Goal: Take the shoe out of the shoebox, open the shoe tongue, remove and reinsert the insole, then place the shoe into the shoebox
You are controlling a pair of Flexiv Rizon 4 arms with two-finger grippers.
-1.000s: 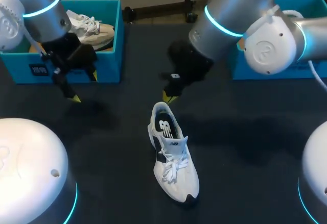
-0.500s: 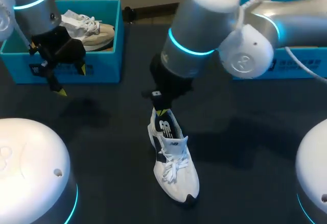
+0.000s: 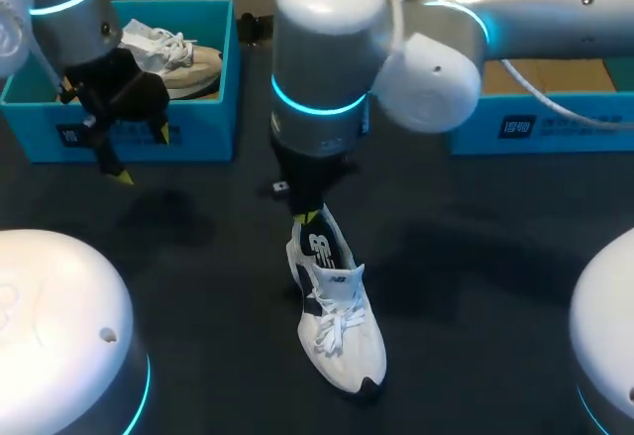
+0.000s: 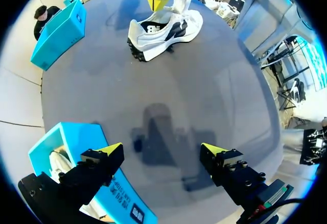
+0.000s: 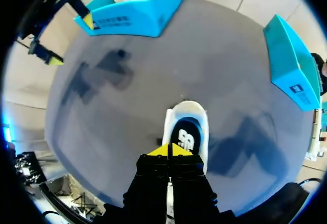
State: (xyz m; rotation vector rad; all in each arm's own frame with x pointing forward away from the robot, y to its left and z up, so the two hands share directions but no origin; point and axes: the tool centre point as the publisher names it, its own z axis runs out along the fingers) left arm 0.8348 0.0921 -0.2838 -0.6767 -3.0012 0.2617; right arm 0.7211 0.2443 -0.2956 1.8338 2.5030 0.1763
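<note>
My right pincer (image 5: pixel 168 151), clenched, at the heel of the shoe (image 3: pixel 337 316) — left pincer (image 4: pixel 161 148) released by the shoebox (image 3: pixel 213 93) at ten o'clock, second shoe (image 3: pixel 183 58) inside.

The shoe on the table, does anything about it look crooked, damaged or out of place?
Nothing stands out. The shoe stands upright on its sole on the table, with its insole lying flat inside. The right gripper hangs shut just over the heel opening, not visibly gripping anything.
</note>
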